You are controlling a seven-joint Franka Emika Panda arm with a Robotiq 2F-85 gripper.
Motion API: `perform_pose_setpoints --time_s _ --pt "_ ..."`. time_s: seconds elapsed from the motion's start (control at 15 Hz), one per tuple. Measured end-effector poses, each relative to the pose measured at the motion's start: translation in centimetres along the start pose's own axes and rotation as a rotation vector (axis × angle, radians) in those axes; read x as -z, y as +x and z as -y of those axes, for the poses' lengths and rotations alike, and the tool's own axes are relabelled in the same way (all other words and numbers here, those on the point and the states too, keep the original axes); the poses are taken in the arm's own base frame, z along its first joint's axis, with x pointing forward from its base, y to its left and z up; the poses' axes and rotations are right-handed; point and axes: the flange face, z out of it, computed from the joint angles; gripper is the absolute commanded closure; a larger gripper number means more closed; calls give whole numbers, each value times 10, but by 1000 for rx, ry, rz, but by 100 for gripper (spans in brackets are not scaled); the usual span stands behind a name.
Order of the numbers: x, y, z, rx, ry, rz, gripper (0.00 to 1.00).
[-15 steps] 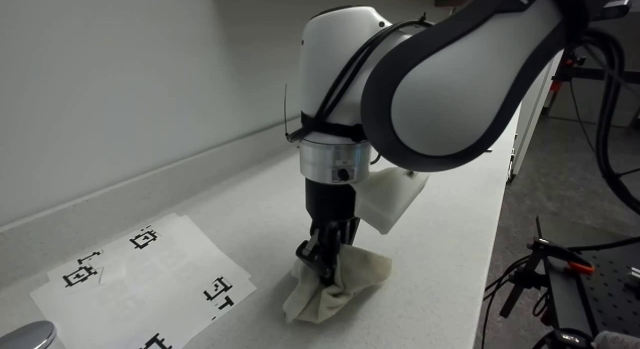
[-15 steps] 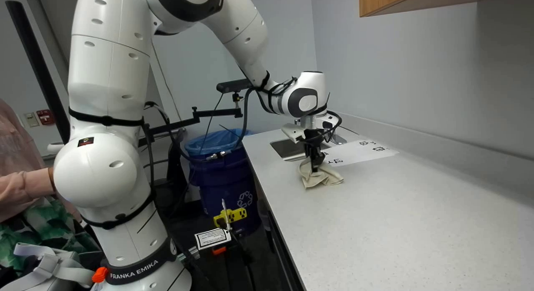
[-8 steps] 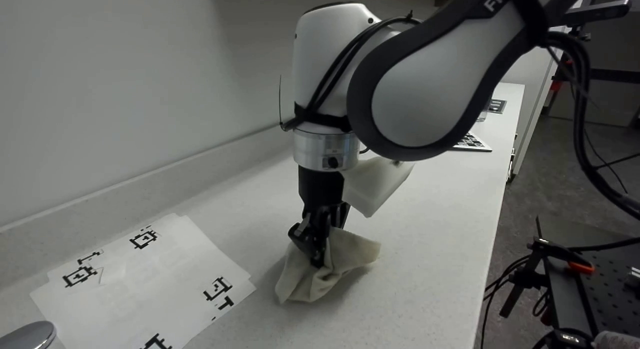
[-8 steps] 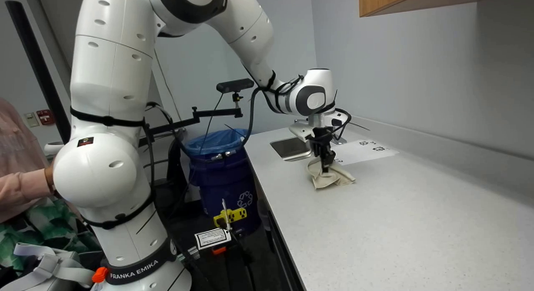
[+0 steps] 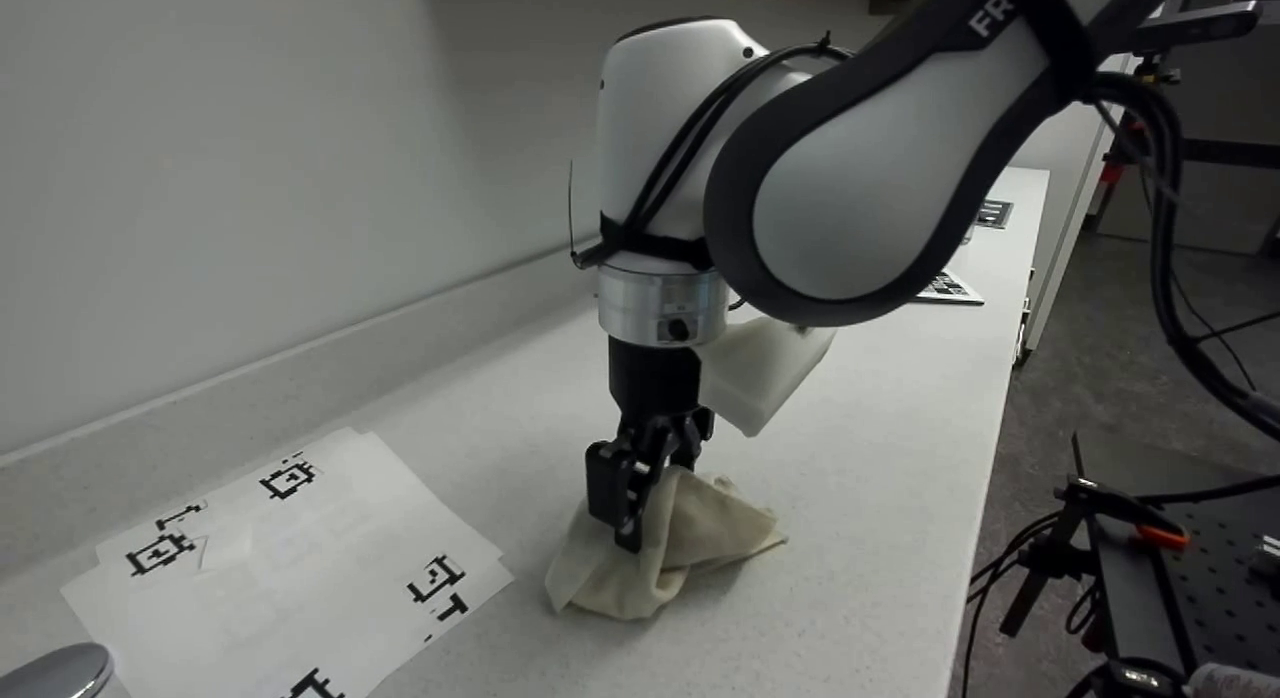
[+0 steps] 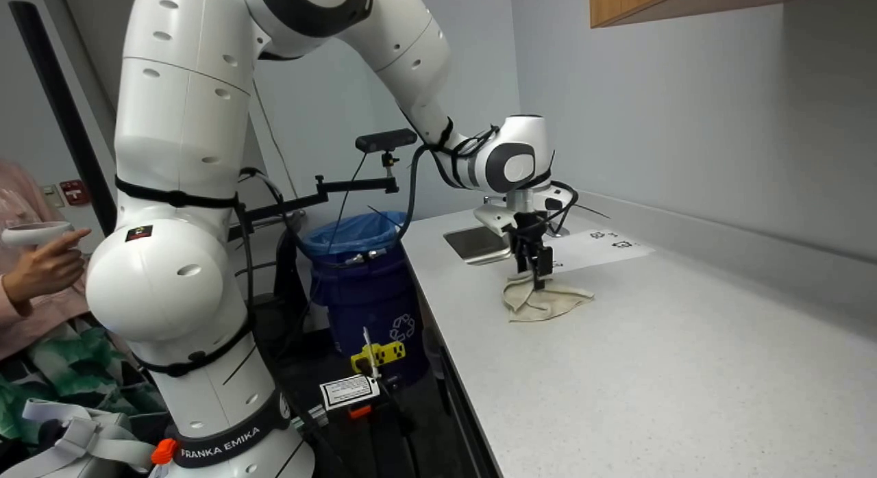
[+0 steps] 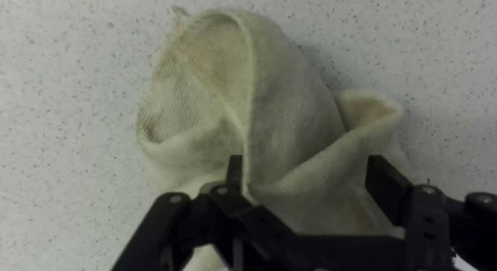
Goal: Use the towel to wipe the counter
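Note:
The beige towel (image 5: 705, 538) lies crumpled on the white speckled counter (image 5: 850, 538), with raised folds. My gripper (image 5: 650, 498) points down over it in both exterior views, fingertips low among the folds. From above, in the wrist view, the towel (image 7: 289, 108) spreads under and beyond the gripper (image 7: 304, 166). The jaws stand wide apart, and slack cloth lies between them without being pinched. A fold edge runs right beside the left finger (image 7: 235, 168); whether they touch I cannot tell. Part of the towel is hidden beneath the gripper.
A marker sheet (image 5: 300, 568) lies flat on the counter near the wall. Beside it is a sink (image 6: 476, 245). The counter meets a backsplash (image 6: 719, 238) on its wall side and drops off at the front edge (image 5: 985, 498). A wooden cabinet (image 6: 685, 2) hangs above.
Gripper and towel shifted along the counter, away from the sink. The jaws then spread from shut on the cloth to wide apart, and the towel settled flatter. A person's hand rose.

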Motion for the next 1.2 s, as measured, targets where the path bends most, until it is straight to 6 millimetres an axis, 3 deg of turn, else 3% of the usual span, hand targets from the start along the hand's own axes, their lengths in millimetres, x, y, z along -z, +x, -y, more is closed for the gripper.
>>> perform_pose_setpoints --time_s 0.33,1.2 --pt "17 -29 3 26 -3 4 0" --pt "120 -146 22 161 -71 -21 0"
